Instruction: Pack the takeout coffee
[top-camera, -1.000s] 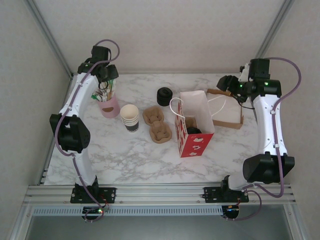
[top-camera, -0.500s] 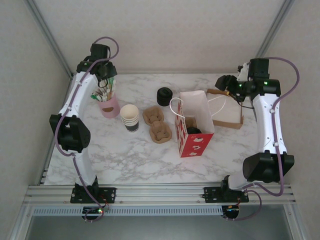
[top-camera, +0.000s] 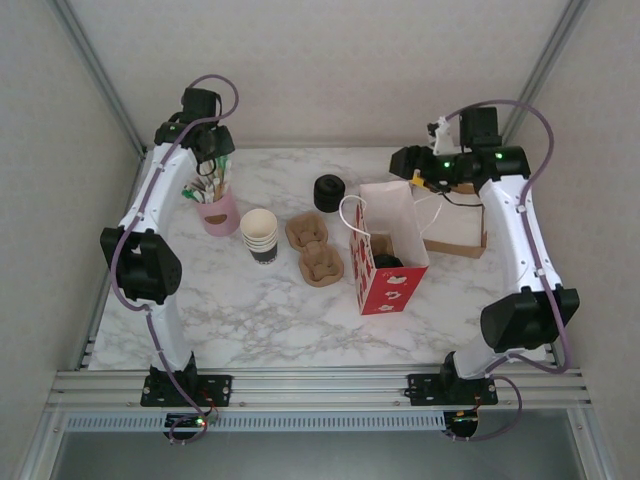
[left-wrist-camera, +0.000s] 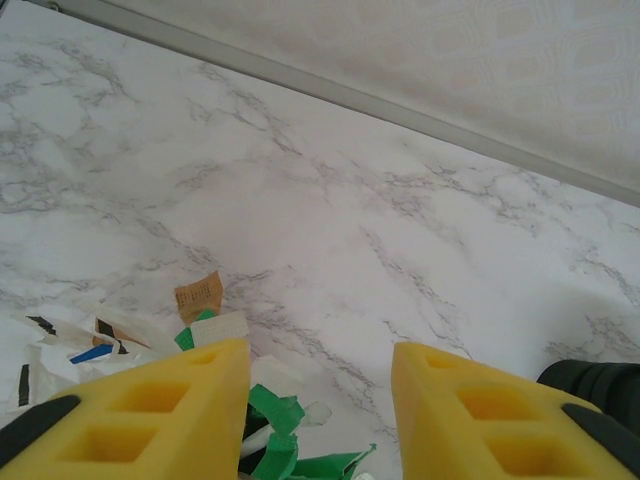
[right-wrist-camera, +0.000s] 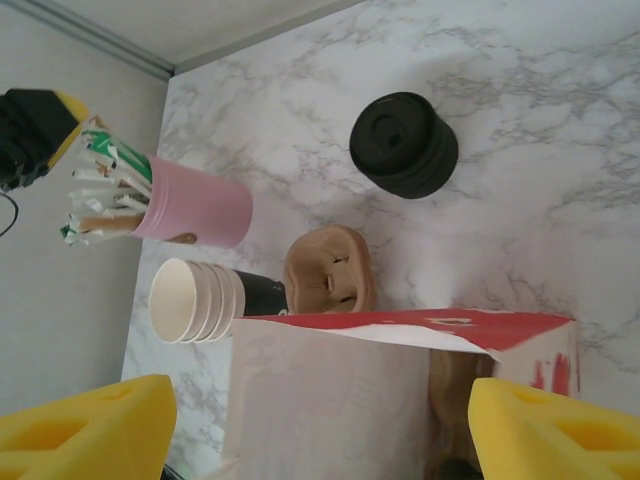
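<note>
The red paper bag (top-camera: 390, 250) stands open mid-table, its white inside (right-wrist-camera: 330, 400) facing my right wrist camera. Low inside it lies a dark round shape (top-camera: 388, 262) on a brown carrier (right-wrist-camera: 455, 395); whether it is the lidded coffee cup is too dim to tell. My right gripper (top-camera: 405, 160) hangs open above the bag's far rim, its yellow fingers (right-wrist-camera: 545, 425) spread wide, nothing held. My left gripper (top-camera: 215, 150) hovers open over the pink cup (top-camera: 217, 212), empty, with green and white sachets (left-wrist-camera: 270, 415) just below its fingers (left-wrist-camera: 150, 410).
A stack of nested cups (top-camera: 260, 235) stands left of a two-cup cardboard carrier (top-camera: 315, 248). The black stack of spare lids (top-camera: 328, 192) sits behind them. A shallow brown box (top-camera: 455, 232) lies right of the red bag. Walls close in at the back and sides.
My right gripper has swung left, from above the brown box to above the red bag's far rim. The left arm has hardly moved.
</note>
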